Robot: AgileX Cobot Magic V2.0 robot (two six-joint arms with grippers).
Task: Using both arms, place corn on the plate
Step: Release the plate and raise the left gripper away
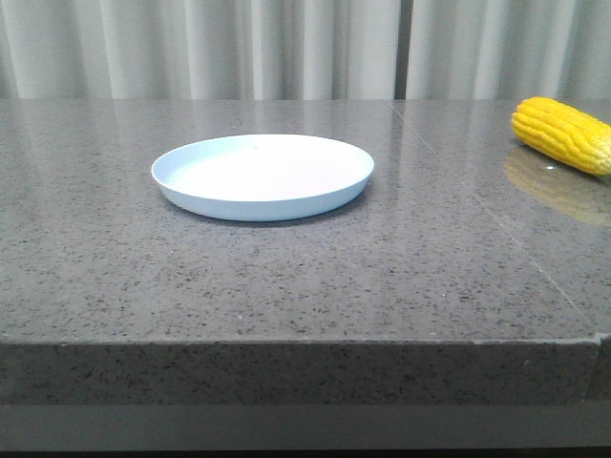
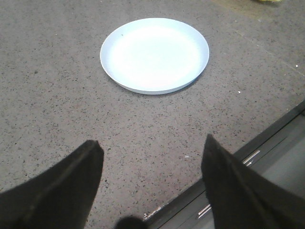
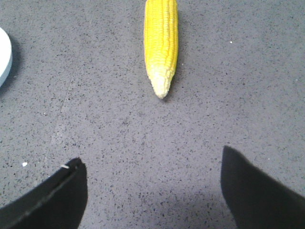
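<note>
The pale blue-white plate (image 1: 263,176) sits empty on the grey speckled table, left of centre; it also shows in the left wrist view (image 2: 155,55) and its rim edge in the right wrist view (image 3: 4,55). The yellow corn (image 1: 563,134) lies on the table at the far right, well apart from the plate. In the right wrist view the corn (image 3: 161,43) lies ahead of my right gripper (image 3: 152,160), paler tip toward the fingers. My right gripper is open and empty. My left gripper (image 2: 152,143) is open and empty above the table's front edge, short of the plate. Neither gripper shows in the front view.
The table's front edge (image 1: 286,339) runs across the front view, with a seam line (image 1: 496,219) in the stone on the right. A pale curtain (image 1: 286,48) hangs behind. In the left wrist view the table edge and a metal rail (image 2: 248,157) lie below my left gripper.
</note>
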